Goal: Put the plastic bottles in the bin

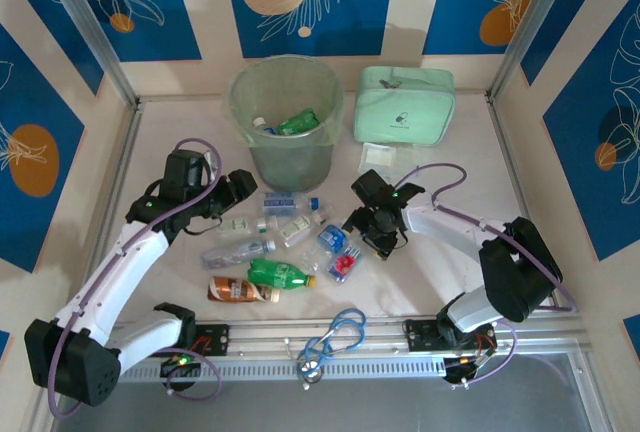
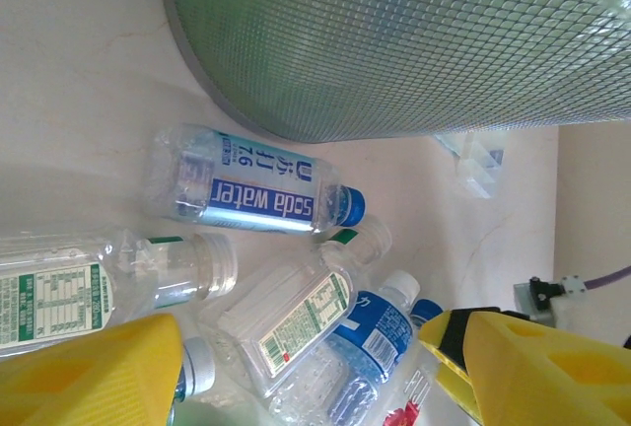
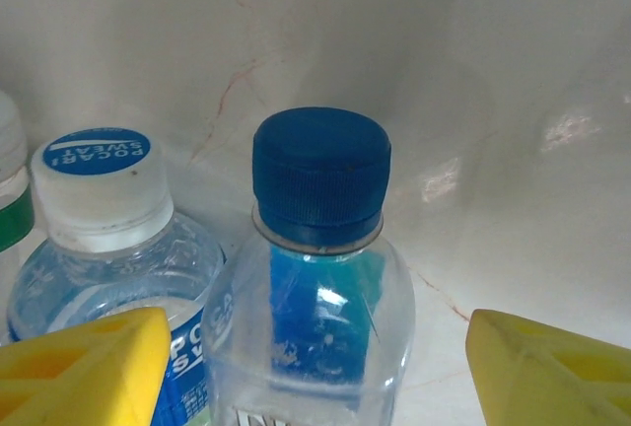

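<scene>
**Both end effectors open over the bottle pile**

On the table (image 1: 440,277), the bin (image 1: 290,157) stands at 12 o'clock with a green bottle (image 1: 298,124) inside. The other bottles (image 1: 280,244) lie heaped at the bin's 6 o'clock. The left end effector (image 2: 306,367) hangs released above them. The right end effector (image 3: 317,357) straddles a blue-capped bottle (image 3: 315,288), released and not touching. The bottles look empty: light, slick, easily dented, prone to rolling. Mid-body seems the best hold. That bottle's lower half is cut off, and the bin's wall blurs its contents.

The table (image 1: 490,142) carries the bin (image 1: 285,142), scattered plastic bottles (image 1: 280,273) and a mint case (image 1: 405,102).
</scene>
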You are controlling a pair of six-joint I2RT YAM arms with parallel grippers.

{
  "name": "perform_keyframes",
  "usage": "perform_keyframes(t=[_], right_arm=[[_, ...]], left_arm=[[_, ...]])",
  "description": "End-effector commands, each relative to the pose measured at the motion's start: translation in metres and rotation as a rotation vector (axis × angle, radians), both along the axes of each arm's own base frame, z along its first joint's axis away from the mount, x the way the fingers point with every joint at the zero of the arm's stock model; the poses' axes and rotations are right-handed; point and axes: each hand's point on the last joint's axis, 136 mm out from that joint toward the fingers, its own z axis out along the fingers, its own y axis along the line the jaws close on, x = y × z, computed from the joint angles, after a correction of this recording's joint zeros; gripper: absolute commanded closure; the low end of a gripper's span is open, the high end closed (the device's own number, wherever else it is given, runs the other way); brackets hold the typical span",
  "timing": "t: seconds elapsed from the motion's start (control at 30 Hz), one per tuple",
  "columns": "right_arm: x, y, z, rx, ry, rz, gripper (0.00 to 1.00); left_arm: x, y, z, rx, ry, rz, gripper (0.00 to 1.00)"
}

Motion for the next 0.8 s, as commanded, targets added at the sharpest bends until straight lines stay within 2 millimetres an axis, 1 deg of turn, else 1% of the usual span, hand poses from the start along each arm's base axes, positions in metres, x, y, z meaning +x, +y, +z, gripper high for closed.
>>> perform_keyframes(t=[0.0,0.27,0.47,0.6,0.77], right_arm=[[-0.004,0.006,-0.009,0.016,0.031,-0.011,0.21],[-0.005,0.008,-0.023,-0.003,0.065,-0.027,0.26],[-0.008,0.006,-0.033,-0.032,0.092,-0.040,0.33],[-0.008,0.002,-0.034,-0.053,0.092,-0.041,0.37],[-0.007,-0.006,-0.028,-0.067,0.070,-0.042,0.41]], left_arm=[[-0.002,-0.002,0.007,-0.041,-0.020,-0.007,0.25],[-0.002,-0.004,0.007,-0.063,-0.021,-0.008,0.25],[-0.003,-0.006,0.005,-0.075,-0.018,-0.010,0.25],[-0.003,-0.006,0.006,-0.076,-0.021,-0.010,0.25],[-0.002,-0.007,0.009,-0.087,-0.027,-0.013,0.24]])
